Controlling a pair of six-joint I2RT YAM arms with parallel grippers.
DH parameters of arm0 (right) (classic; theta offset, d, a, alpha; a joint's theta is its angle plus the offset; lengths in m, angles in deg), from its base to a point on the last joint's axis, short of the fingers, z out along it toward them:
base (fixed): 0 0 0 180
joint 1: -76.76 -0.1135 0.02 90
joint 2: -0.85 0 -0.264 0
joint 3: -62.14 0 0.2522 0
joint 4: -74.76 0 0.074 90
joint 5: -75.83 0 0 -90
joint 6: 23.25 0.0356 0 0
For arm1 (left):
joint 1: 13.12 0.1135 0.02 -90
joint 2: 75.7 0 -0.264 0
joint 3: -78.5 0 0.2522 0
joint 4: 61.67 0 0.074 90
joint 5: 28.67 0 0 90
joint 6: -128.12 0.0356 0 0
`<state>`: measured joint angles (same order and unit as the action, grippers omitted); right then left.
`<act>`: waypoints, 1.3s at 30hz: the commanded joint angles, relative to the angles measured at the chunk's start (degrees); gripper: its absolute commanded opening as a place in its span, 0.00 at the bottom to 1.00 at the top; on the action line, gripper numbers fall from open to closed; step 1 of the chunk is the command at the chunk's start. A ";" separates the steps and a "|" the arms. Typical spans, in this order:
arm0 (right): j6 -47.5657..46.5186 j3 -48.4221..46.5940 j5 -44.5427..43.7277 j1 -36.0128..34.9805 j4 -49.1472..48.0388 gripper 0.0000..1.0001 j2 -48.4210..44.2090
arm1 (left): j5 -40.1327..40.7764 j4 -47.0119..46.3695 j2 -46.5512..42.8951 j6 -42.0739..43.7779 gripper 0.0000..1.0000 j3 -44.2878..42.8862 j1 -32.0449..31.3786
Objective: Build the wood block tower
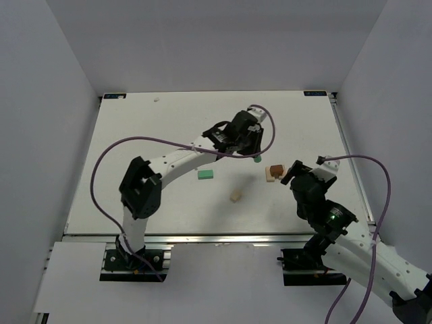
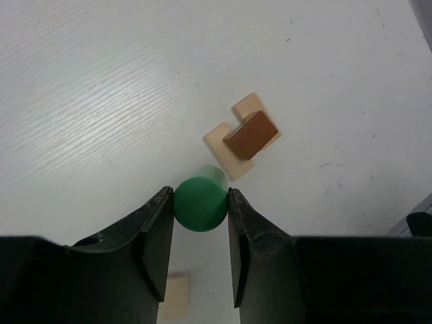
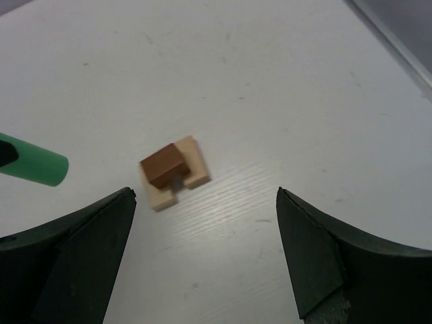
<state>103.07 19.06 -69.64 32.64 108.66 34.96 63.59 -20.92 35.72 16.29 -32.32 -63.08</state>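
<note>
- Found left gripper [image 2: 200, 197] clamped on a green peg [image 2: 200, 202], pinched across its round sides, one end facing the wrist camera, the other pointing at the table [image 2: 101, 101].
- Judged this grip as chosen to keep the peg upright for setting down end-first; its lower end is clear of the table.
- Found right gripper [image 3: 204, 196] spread wide, holding nothing, hanging above bare table.
- Judged the wide stance as standing clear or ready to steady the stack; cannot tell which.
- Located the wood block tower [image 2: 244, 138] at 1 o'clock of the peg in the left wrist view, near but apart: a tan notched block [image 2: 219, 145] flat on the table, a dark brown block [image 2: 251, 135] seated over its notch.
- In the overhead view, placed the tower between both grippers: left at 11 o'clock, right just beside at 3 o'clock.
- Noted a green block [image 1: 206, 175] at 9 o'clock of the tower, well apart, and a small tan block [image 1: 235, 196] at 7 o'clock, nearer; both loose.
- Rated the build as early: two pieces joined, peg in hand, two waiting.
- Flagged risk: light pieces, easily knocked on approach.
</note>
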 commanded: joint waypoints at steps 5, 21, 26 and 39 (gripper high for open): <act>8.53 -1.45 -1.95 12.96 10.99 0.89 5.00 | 2.66 10.45 13.10 6.00 0.00 -24.01 -4.36; -3.26 6.56 19.60 35.59 -2.47 0.89 2.28 | 3.45 14.59 22.88 11.19 0.00 -37.94 -7.70; -2.92 6.47 18.46 35.94 -1.33 0.89 0.79 | 7.05 15.03 24.02 13.21 0.00 -37.68 -9.19; -2.92 7.26 18.37 36.03 -1.77 0.89 -2.55 | 4.85 12.92 25.78 14.26 0.00 -36.98 -9.11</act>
<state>100.75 25.79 -51.19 68.45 109.31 33.02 68.34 -6.32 63.26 29.98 -68.30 -71.86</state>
